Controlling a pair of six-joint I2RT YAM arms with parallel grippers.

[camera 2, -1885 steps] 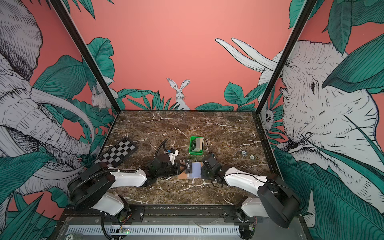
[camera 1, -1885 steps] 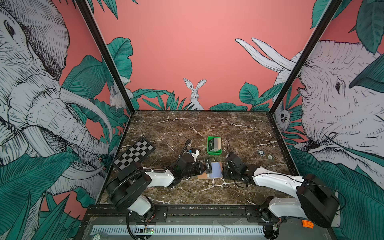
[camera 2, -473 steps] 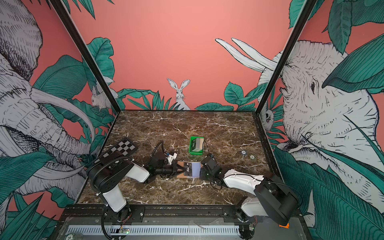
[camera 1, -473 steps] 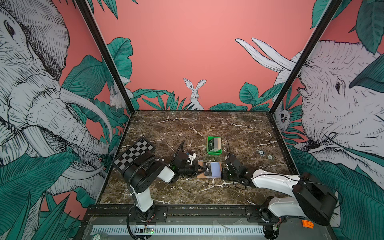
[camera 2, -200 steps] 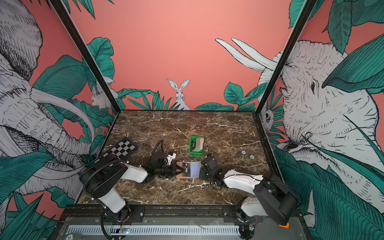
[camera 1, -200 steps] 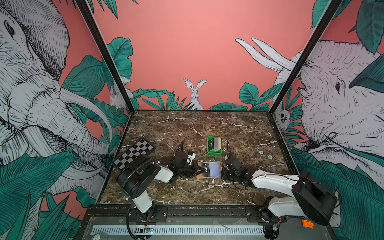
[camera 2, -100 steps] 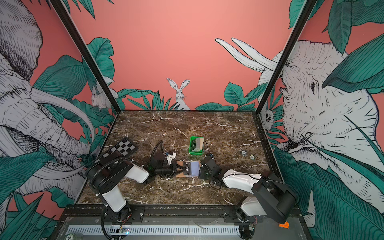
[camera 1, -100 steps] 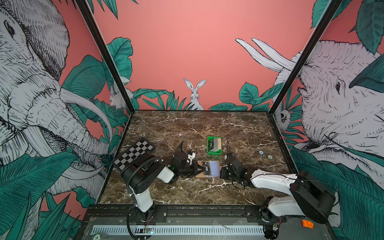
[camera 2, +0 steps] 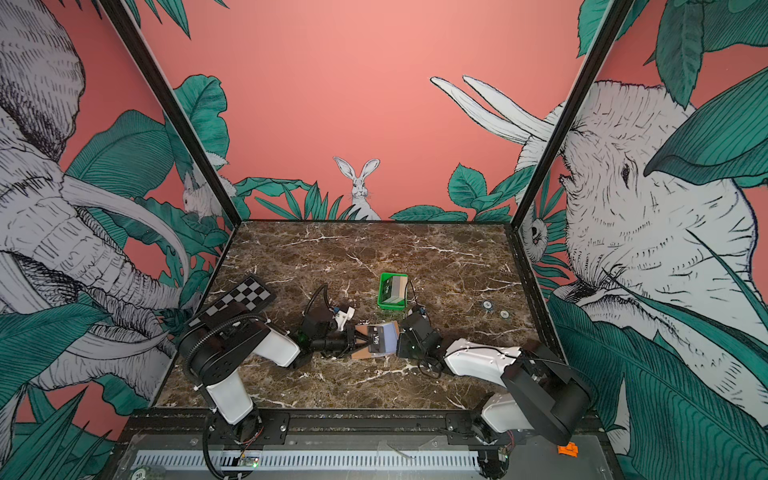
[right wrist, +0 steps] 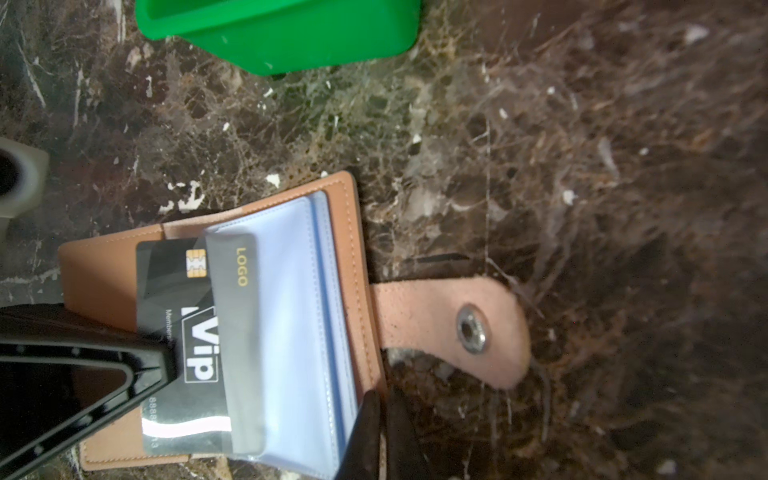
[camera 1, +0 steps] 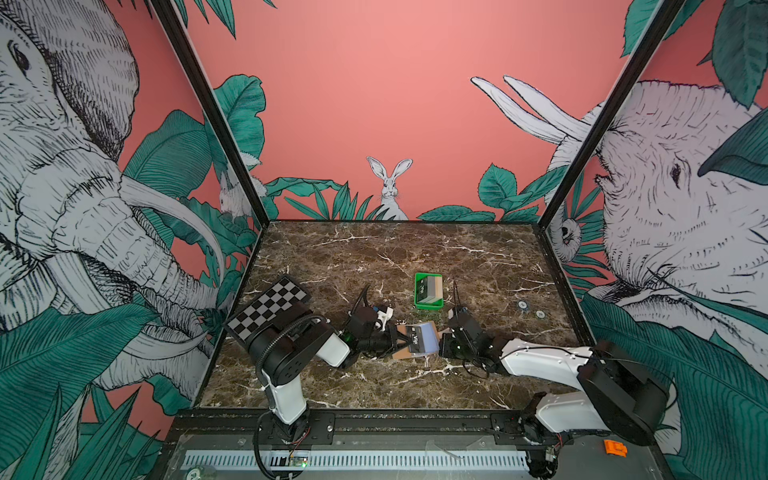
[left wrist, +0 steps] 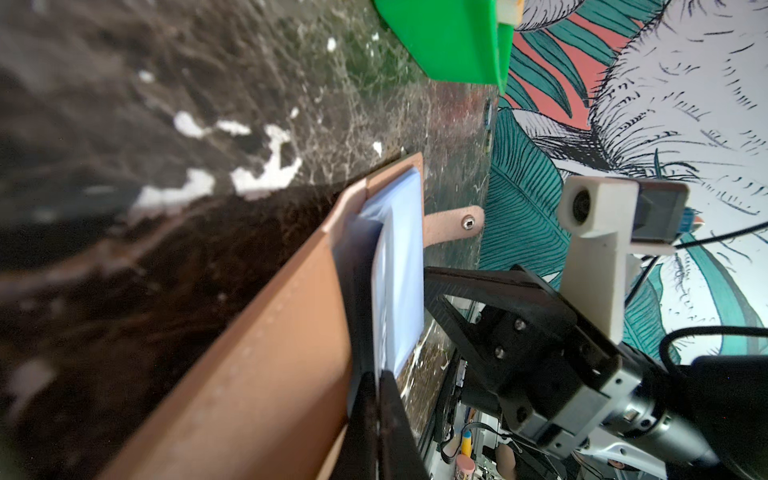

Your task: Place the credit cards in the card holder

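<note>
Right wrist, unlike left: face of VIP card [right wrist: 174, 299] half in card holder [right wrist: 104, 282], pinched by left tool [right wrist: 164, 365]; right tool [right wrist: 380, 428] clamped on holder.

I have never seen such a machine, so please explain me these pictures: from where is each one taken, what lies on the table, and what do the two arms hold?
This is a robot with two arms on a marble table. Each arm ends in a two-fingered hand. Two pictures are top views from one camera head above, looking down on the whole scene, so they are nearly the same. The other two come from small cameras on the arms' wrists, so they look close and tilted.

On the table lie an open brown card holder, a green tray with more cards in it, and a checkerboard.

The left hand is shut on a black VIP card, which sits partly under a clear pocket of the holder. The right hand is shut on the holder's edge, probably to keep it steady.
</note>
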